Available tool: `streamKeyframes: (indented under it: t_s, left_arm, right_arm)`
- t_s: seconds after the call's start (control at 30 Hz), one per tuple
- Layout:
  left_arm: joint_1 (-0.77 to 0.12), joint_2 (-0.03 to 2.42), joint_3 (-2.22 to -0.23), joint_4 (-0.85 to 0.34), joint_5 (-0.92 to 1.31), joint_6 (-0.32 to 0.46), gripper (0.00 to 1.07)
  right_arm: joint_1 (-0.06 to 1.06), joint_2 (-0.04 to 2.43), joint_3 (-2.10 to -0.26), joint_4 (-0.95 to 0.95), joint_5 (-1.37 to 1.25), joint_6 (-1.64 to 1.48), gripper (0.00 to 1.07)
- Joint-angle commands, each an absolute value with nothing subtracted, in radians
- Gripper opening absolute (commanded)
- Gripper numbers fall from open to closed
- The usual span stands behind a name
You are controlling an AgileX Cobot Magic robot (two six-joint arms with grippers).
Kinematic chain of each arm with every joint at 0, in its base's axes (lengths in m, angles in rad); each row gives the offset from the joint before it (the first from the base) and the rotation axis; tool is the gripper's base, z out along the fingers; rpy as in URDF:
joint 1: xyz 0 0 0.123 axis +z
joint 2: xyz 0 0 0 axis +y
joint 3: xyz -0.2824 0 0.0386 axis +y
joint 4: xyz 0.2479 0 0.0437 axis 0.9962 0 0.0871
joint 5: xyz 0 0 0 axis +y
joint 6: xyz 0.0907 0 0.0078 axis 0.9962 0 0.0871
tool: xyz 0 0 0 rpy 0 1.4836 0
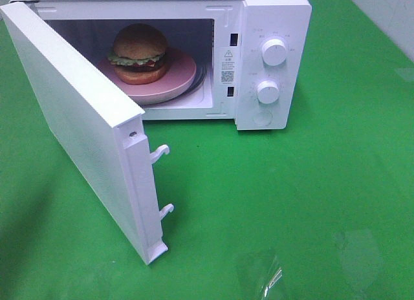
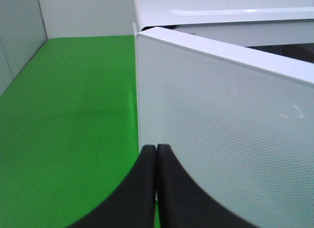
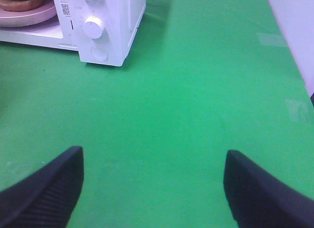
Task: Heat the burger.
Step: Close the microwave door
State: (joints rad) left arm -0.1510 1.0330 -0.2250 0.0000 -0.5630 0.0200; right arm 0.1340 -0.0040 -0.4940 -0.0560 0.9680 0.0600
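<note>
Nearest me the microwave door [image 1: 71, 112] stands wide open, its two latch hooks pointing out over the green desk [image 1: 310, 196]. Inside the white microwave [image 1: 275, 22] the burger [image 1: 140, 51] sits upright on a pink plate [image 1: 184, 80], bun on top. The left jaws are pressed shut on nothing, just beside the door's dotted outer face. The right jaws stand wide apart, only green desk between them, well away from the microwave
</note>
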Motion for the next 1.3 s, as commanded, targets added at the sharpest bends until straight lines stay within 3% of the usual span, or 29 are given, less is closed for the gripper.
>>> streamKeyframes:
  t_s: [0.03,0.2,0.4,1.0,1.3]
  left_arm:
    - [-0.179,1.119,-0.254,0.017,-0.644,-0.01,0.0]
    - [-0.179,1.21,-0.265,0.133,-0.716,-0.108,0.0]
    - [-0.189,1.271,-0.288,0.143,-0.734,-0.157,0.0]
    - [-0.4,1.415,-0.343,0.009,-0.81,-0.108,0.0]
    - [-0.546,1.502,-0.428,-0.131,-0.811,-0.022,0.0]
  right_arm:
    - [0.129,-0.03,-0.491,-0.055,0.957,0.05,0.76]
    - [0.129,-0.03,-0.491,-0.055,0.957,0.05,0.76]
    - [0.129,-0.03,-0.491,-0.055,0.957,0.05,0.76]
    - [0.129,-0.03,-0.491,-0.055,0.957,0.05,0.76]
    - [0.129,-0.03,-0.491,-0.055,0.957,0.05,0.76]
